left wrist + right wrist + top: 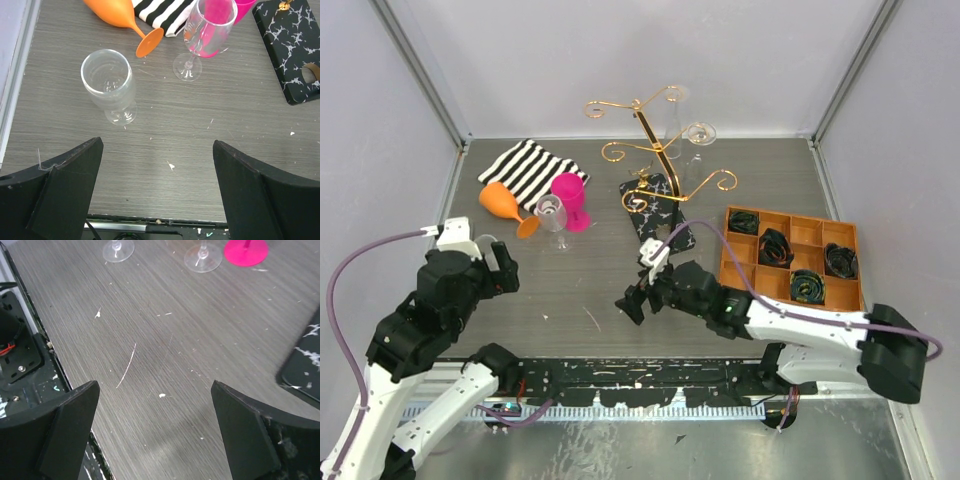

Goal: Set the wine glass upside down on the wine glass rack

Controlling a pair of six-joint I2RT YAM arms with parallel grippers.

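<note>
The gold wire rack (655, 150) stands on its black marbled base (658, 212) at the back centre. A clear glass (698, 135) hangs on its right arm. A clear wine glass (109, 85) stands upright just ahead and left of my left gripper (157, 150), which is open and empty. A second clear glass (205, 35) stands in front of a pink glass (570, 195). An orange glass (505, 205) lies on its side. My right gripper (155, 390) is open and empty over bare table, left of the base (305, 370). In the top view it sits mid-table (635, 300).
A black-and-white striped cloth (530, 168) lies at the back left under the orange glass. An orange compartment tray (722, 265) with dark rolled items sits at the right. Grey walls close the table in on three sides.
</note>
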